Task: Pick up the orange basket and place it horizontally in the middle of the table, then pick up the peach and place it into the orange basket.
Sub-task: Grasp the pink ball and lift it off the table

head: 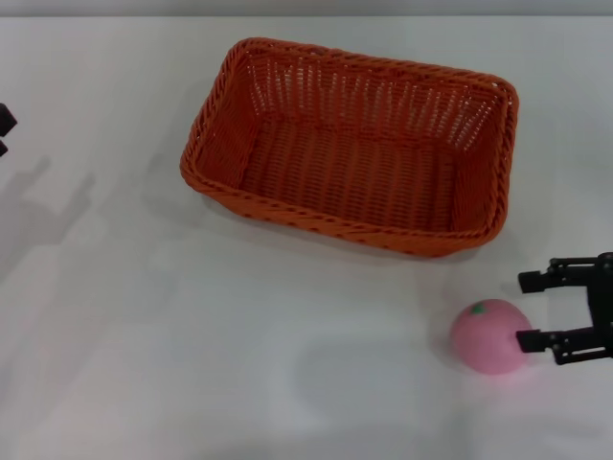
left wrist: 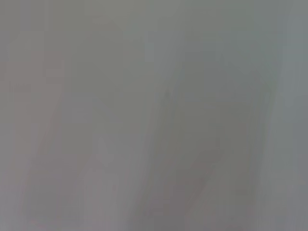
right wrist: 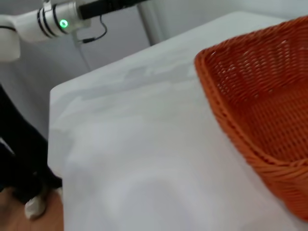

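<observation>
The orange basket stands upright and empty in the middle of the white table, its long side running left to right. The right wrist view shows two corners of the basket. The pink peach lies on the table in front of the basket's right end. My right gripper is open at the right edge, just right of the peach, with its nearer fingertip at the peach's side. Only a dark bit of my left gripper shows at the far left edge. The left wrist view holds nothing but a blurred pale surface.
In the right wrist view the table's left edge drops to a wooden floor, where dark legs and a white shoe stand. My left arm, with a green light, reaches over the far side.
</observation>
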